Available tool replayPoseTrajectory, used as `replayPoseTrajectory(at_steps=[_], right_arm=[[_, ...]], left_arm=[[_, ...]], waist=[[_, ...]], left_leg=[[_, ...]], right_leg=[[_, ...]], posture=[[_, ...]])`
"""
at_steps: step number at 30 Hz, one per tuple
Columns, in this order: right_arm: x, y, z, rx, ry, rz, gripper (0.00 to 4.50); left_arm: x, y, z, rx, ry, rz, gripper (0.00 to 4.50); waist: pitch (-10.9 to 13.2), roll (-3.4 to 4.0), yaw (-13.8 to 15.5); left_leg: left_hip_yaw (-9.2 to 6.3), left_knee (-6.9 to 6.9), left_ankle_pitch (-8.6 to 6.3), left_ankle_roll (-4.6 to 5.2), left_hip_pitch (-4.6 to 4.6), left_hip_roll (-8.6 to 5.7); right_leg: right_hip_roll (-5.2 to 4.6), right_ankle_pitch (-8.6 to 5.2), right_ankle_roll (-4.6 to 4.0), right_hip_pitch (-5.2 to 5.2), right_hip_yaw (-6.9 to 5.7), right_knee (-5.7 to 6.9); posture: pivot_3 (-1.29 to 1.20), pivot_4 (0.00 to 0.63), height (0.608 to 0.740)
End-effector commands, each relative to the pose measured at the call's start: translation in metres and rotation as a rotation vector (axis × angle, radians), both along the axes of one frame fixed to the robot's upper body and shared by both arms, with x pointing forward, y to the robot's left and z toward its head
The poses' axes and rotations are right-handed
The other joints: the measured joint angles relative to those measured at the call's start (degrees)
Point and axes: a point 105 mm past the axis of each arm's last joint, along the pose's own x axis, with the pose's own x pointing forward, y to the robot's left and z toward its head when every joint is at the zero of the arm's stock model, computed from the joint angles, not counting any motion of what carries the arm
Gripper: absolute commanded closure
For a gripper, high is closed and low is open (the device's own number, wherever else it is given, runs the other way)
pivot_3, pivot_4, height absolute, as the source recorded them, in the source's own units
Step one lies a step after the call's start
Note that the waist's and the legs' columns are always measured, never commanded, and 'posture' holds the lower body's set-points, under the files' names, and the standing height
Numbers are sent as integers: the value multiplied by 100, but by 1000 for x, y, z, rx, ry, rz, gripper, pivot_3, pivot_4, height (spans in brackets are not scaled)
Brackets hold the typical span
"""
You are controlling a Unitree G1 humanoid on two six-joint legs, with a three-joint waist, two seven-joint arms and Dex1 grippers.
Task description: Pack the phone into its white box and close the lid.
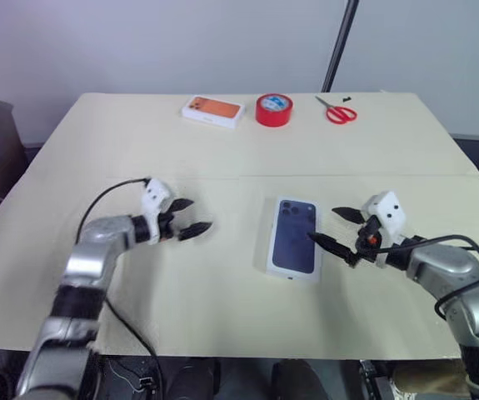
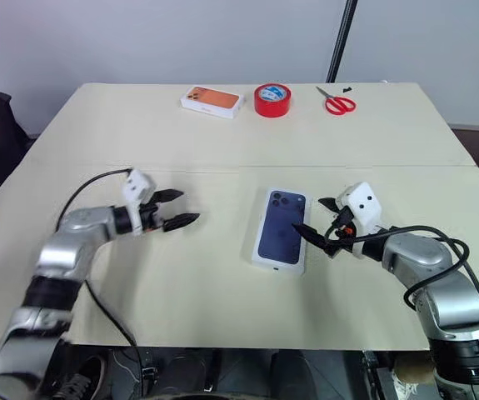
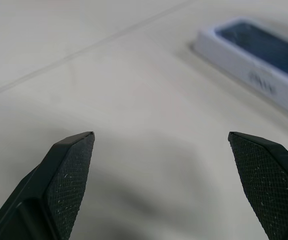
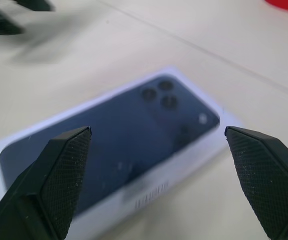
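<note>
Lying closed on the desk (image 1: pixel 139 167), the white box (image 1: pixel 293 237) could be nudged by the wide-open right end effector (image 1: pixel 332 227); the left end effector (image 1: pixel 191 217), equally wide, is well apart.

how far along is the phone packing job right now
It looks done: the lid, phone picture up, sits closed on the white box on the table. Nothing is in hand: left end effector and right end effector are open, clear of it. Nothing visible remains.

We see lid (image 1: pixel 294 238) closed over white box, flat on table, dark phone picture facing up, camera cluster toward twelve o'clock, long axis tilted slightly toward one o'clock. Phone itself hidden from us.
</note>
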Motion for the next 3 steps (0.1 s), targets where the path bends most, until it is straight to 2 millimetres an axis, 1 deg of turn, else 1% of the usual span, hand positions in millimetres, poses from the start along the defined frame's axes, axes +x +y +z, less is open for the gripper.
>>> replayPoseTrajectory(at_steps=[1,3], right_arm=[[-6,-7,10,-12,-42,21,41],[-9,-13,8,-18,-27,20,41]], left_arm=[[-15,15,14,21,-64,17,16],[-24,29,8,28,-34,50,16]], waist=[[6,10,14],[6,11,16]], left_leg=[[0,1,0,0,1,0],[0,2,3,-5,1,-1]], right_leg=[[-1,0,0,1,1,1],[-2,0,-1,1,1,5]], posture=[[0,150,740],[0,150,740]])
